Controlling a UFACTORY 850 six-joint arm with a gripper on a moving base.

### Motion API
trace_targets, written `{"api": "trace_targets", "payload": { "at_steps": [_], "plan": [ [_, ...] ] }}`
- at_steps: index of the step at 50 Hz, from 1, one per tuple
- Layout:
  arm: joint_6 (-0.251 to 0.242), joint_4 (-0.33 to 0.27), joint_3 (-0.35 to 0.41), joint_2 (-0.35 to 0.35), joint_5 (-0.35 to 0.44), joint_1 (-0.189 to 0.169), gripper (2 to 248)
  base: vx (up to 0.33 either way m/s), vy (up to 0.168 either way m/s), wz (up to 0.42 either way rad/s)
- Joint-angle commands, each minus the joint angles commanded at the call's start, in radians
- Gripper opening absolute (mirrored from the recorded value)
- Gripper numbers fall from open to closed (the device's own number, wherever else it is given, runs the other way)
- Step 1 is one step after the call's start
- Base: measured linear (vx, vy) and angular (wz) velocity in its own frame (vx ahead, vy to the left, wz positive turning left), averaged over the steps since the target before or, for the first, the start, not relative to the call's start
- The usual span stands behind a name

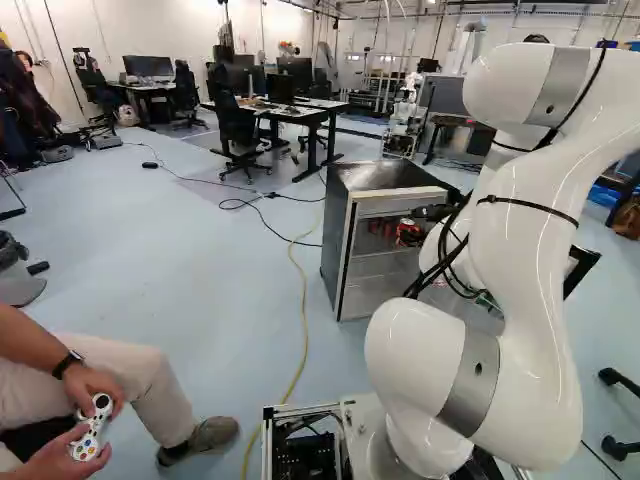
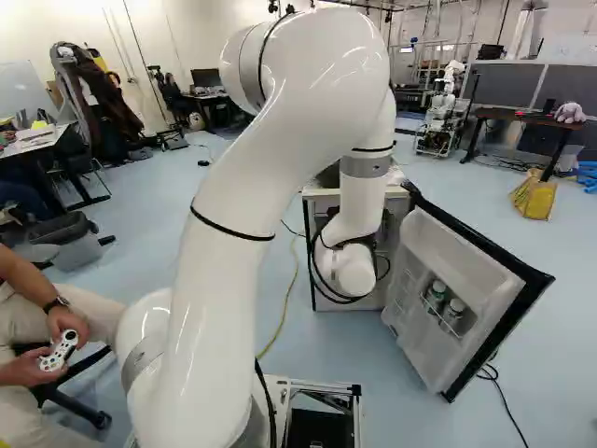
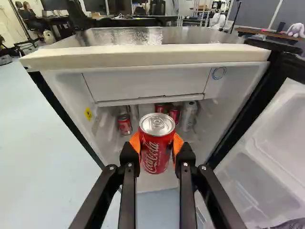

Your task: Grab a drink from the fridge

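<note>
Red cans deep inside the fridge (image 3: 143, 57), then a silver-topped can (image 3: 156, 151) clamped between both jaws of the gripper (image 3: 157, 143) at the fridge mouth. Seemingly past the grasping step; next, ease back level, clear of the open door (image 3: 269, 164), before turning away.

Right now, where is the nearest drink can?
In the wrist view, the red can is between the gripper's orange pads, with the fridge's cans beyond.
</note>
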Motion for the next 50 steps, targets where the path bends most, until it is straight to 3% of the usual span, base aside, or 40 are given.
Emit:
{"api": "trace_targets", "payload": {
  "at_steps": [50],
  "plan": [
    [0.000, 0.000, 0.046, 0.156, -0.061, 0.006, 86, 0.000, 0.000, 0.000]
  ]
}}
